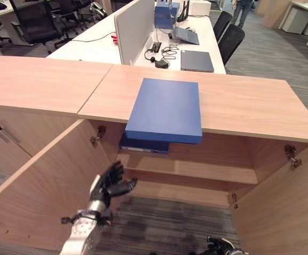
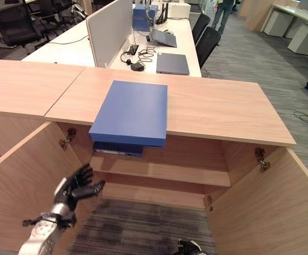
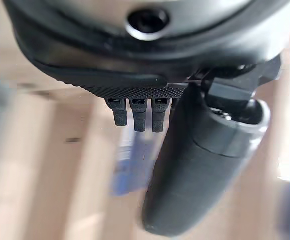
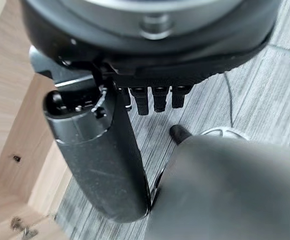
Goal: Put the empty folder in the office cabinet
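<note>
Above the left hand (image 1: pixel 109 185), fingers spread wide and empty, a blue folder (image 1: pixel 166 110) overhangs the cabinet (image 1: pixel 252 104) top; right hand (image 1: pixel 221 246) low, fingers unclear.

Right hand (image 1: pixel 223 247) cut off, perhaps relaxed.

Both eye views look down from above at the open cabinet (image 1: pixel 196 159), its top and the far desks (image 1: pixel 143 37), sharing nearly all of it. The left wrist view looks very close past its hand (image 3: pixel 185 165) into the cabinet. The right wrist view faces the carpet (image 4: pixel 265 95).
</note>
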You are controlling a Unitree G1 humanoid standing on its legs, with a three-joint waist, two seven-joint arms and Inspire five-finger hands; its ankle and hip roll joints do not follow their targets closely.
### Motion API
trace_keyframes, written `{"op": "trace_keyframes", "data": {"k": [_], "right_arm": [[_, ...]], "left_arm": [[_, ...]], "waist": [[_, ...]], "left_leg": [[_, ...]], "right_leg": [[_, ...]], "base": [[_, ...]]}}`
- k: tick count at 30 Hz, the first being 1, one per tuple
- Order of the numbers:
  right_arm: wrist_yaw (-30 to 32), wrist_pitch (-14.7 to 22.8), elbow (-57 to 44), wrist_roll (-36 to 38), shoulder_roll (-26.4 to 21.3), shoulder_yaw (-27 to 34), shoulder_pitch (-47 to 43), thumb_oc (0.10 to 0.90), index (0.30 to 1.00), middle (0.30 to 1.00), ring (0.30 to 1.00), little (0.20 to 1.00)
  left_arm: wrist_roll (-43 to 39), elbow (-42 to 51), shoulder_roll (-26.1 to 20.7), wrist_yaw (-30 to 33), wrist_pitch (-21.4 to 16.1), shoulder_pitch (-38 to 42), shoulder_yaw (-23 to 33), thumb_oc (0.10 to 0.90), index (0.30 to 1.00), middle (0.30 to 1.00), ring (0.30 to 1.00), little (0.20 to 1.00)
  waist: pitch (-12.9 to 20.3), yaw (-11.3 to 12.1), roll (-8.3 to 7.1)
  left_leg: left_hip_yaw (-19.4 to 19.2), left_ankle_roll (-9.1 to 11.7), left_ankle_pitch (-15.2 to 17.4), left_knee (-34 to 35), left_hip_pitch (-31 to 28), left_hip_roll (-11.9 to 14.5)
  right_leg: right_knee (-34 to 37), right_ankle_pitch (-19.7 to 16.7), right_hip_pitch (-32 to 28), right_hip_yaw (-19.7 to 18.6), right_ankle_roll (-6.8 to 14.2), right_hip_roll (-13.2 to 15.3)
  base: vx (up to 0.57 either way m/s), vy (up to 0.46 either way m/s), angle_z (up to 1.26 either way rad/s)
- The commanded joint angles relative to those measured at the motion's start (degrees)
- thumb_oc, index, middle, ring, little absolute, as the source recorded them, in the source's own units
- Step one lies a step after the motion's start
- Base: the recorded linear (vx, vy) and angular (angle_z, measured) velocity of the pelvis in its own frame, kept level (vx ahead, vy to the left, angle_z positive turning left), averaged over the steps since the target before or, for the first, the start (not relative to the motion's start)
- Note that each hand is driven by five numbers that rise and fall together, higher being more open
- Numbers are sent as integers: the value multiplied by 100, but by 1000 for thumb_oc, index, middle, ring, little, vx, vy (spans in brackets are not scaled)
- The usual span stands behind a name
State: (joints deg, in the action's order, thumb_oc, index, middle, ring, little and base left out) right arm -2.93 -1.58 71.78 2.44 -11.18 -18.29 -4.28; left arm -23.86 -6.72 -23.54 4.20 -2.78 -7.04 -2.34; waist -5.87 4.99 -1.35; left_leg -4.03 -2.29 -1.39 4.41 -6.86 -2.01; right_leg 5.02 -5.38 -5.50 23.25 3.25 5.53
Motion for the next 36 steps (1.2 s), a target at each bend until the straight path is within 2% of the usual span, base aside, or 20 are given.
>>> {"op": "trace_keyframes", "data": {"k": [1, 4, 5, 6, 9, 10, 15, 17, 21, 27, 31, 36], "right_arm": [[51, 137, -29, 161, 96, -344, 152, 800, 900, 900, 900, 900], [139, 232, 0, 154, 230, -497, 141, 800, 900, 900, 900, 900], [140, 234, 4, 154, 234, -496, 134, 800, 900, 900, 900, 900], [147, 256, 92, 150, 337, -596, 120, 800, 900, 900, 900, 900], [195, 270, 210, 74, 443, -731, 120, 800, 900, 900, 900, 900], [223, 264, 289, 19, 476, -782, 109, 800, 900, 900, 900, 900], [246, 263, 426, -71, 479, -805, 73, 800, 900, 900, 900, 900], [242, 257, 451, -71, 464, -794, 72, 800, 900, 900, 900, 900], [157, 277, 493, -46, 458, -834, 85, 800, 900, 900, 900, 900], [49, 292, 507, 13, 442, -859, 147, 800, 900, 900, 900, 900], [-41, 287, 487, 15, 404, -916, 187, 800, 900, 900, 900, 900], [-63, 249, 446, 9, 369, -960, 166, 800, 900, 900, 900, 900]], "left_arm": [[1143, 995, -337, 496, -797, 701, 532, 800, 900, 900, 900, 900], [2195, 1708, -513, 1022, -1006, 956, 790, 800, 900, 900, 900, 900], [2204, 1717, -511, 1026, -999, 956, 792, 800, 900, 900, 900, 900], [2796, 2072, -612, 1392, -1046, 1183, 874, 800, 900, 900, 900, 900], [3790, 2579, -673, 1994, -934, 1483, 1083, 800, 900, 900, 900, 900], [4341, 2713, -782, 2220, -882, 1688, 1141, 800, 900, 900, 900, 900], [4892, 2865, -1001, 2409, -798, 1912, 1244, 800, 900, 900, 900, 900], [4979, 2892, -1024, 2459, -782, 1968, 1268, 800, 900, 900, 900, 900], [4858, 3318, -1178, 2129, -1059, 2140, 1109, 800, 900, 900, 900, 900], [3918, 3727, -1475, 1702, -1419, 2234, 870, 800, 900, 900, 900, 900], [3452, 3668, -1716, 1104, -1525, 2340, 256, 800, 900, 900, 900, 900], [3355, 2962, -1717, 803, -1334, 2409, -362, 800, 900, 900, 900, 900]], "waist": [[152, 71, -129], [187, 110, -141], [185, 108, -149], [217, 130, -153], [255, 159, -164], [283, 168, -172], [308, 204, -169], [315, 209, -170], [328, 189, -178], [359, 147, -147], [391, 78, -120], [411, 20, -105]], "left_leg": [[-105, 302, 223, 59, 72, 87], [-114, 337, 277, 59, 1, 112], [-115, 332, 250, 59, 18, 103], [-138, 345, 270, 59, -22, 109], [-125, 378, 281, 59, -53, 122], [-118, 397, 276, 59, -53, 126], [-70, 415, 255, 59, -48, 126], [-59, 421, 249, 59, -49, 130], [-50, 435, 230, 59, -27, 134], [-63, 442, 229, 59, -21, 140], [-65, 444, 237, 59, -37, 151], [-72, 433, 248, 59, -60, 156]], "right_leg": [[-2, 276, -144, -136, 336, -71], [-2, 361, -208, -144, 320, -124], [-2, 343, -192, -142, 316, -115], [-2, 369, -231, -145, 312, -134], [-2, 420, -282, -121, 286, -162], [-2, 439, -293, -95, 276, -171], [-2, 452, -314, -40, 259, -180], [-2, 455, -316, -19, 253, -183], [-2, 455, -313, 9, 251, -199], [-2, 460, -307, -1, 254, -207], [-2, 477, -327, -10, 246, -229], [-2, 483, -340, -22, 230, -241]], "base": [[41, -79, -4], [42, -60, -3], [52, -52, -1], [45, -51, -1], [59, -66, 1], [13, -54, 3], [11, -45, 8], [-6, -36, 7], [0, 0, 0], [0, 0, 0], [0, 0, 0], [-3, 0, -1]]}}
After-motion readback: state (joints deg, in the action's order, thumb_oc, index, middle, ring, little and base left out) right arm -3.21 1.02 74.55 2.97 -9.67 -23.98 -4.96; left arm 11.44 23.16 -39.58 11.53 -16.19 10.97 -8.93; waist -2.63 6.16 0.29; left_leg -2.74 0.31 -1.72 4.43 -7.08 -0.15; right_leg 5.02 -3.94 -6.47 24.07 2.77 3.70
